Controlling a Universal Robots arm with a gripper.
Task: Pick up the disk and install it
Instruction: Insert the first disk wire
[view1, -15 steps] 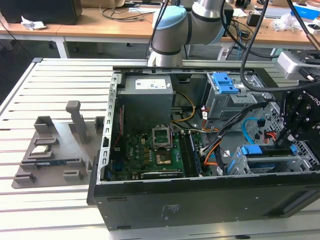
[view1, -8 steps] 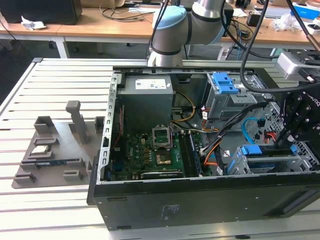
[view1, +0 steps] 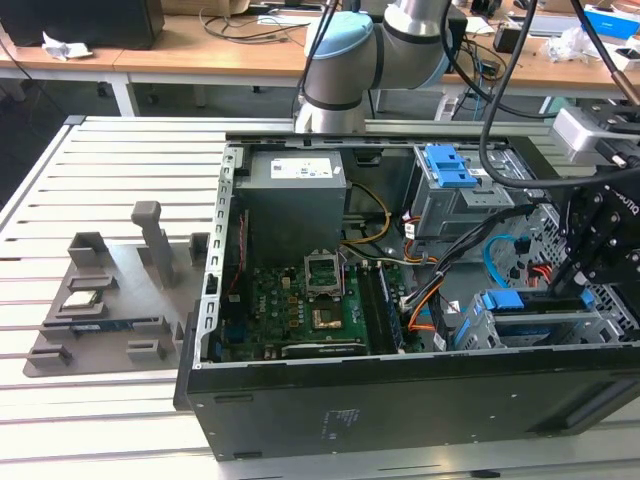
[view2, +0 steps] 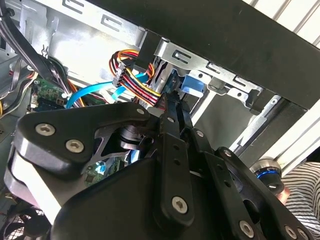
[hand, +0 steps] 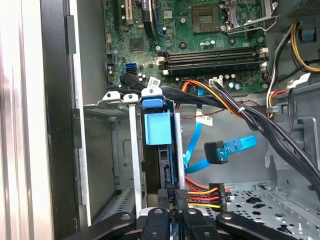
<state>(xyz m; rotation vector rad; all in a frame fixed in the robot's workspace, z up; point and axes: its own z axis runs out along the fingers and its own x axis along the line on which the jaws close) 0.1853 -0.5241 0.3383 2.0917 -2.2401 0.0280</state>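
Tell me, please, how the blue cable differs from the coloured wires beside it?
The blue cable is one flat ribbon; the coloured wires are separate red, orange and yellow strands. The blue cable's plug hangs free; the coloured wires' plug sits by the gripper. Both plugs are black.
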